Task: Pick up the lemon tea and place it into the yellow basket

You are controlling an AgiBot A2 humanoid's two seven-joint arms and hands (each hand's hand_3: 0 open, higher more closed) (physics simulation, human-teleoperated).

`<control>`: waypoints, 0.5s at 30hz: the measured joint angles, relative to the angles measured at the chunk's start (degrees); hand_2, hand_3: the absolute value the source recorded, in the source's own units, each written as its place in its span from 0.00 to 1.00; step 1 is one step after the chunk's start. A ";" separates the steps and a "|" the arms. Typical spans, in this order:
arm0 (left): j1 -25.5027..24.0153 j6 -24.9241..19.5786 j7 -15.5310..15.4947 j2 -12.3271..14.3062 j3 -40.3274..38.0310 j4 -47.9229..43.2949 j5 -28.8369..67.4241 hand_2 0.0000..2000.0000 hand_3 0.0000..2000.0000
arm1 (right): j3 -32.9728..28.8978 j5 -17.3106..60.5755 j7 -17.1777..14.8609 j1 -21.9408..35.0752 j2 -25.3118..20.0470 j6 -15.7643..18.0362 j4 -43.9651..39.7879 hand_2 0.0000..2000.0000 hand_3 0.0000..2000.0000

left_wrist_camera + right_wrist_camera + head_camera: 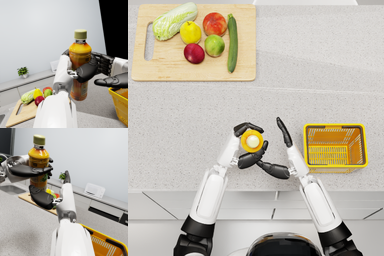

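The lemon tea (252, 141) is an orange bottle with a pale green cap, held upright above the counter. My left hand (247, 160) grips it around the middle; the left wrist view shows the bottle (80, 53) with the dark fingers (86, 71) wrapped around it. My right hand (280, 170) is open just right of the bottle, fingers straight and thumb reaching under it; whether it touches I cannot tell. The yellow basket (334, 126) stands empty on the counter to the right. In the right wrist view the bottle (37, 158) rises beyond my right hand (42, 198).
A wooden cutting board (178, 70) at the far left carries a cabbage (174, 20), a pear, apples and a cucumber (232, 42). The counter's front edge runs just under my forearms. The basket (110, 245) is close beside my right forearm.
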 measured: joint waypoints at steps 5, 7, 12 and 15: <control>0.43 0.84 0.26 1.52 4.95 -1.20 0.02 1.00 1.00 | 0.60 0.13 0.00 2.08 -1.98 0.00 -3.14 0.00 0.00; -0.14 0.79 0.29 1.42 6.54 -2.41 0.04 1.00 1.00 | 0.34 0.13 -0.05 2.57 -2.53 2.26 -3.55 0.00 0.00; -0.92 1.76 0.24 0.30 7.81 -4.13 0.17 1.00 1.00 | -1.26 0.15 0.17 3.10 -2.72 11.81 -3.92 1.00 0.33; -1.10 0.26 0.08 -0.26 7.43 -4.28 0.16 1.00 1.00 | -2.03 0.24 -0.13 3.37 -1.99 17.91 -3.93 1.00 0.82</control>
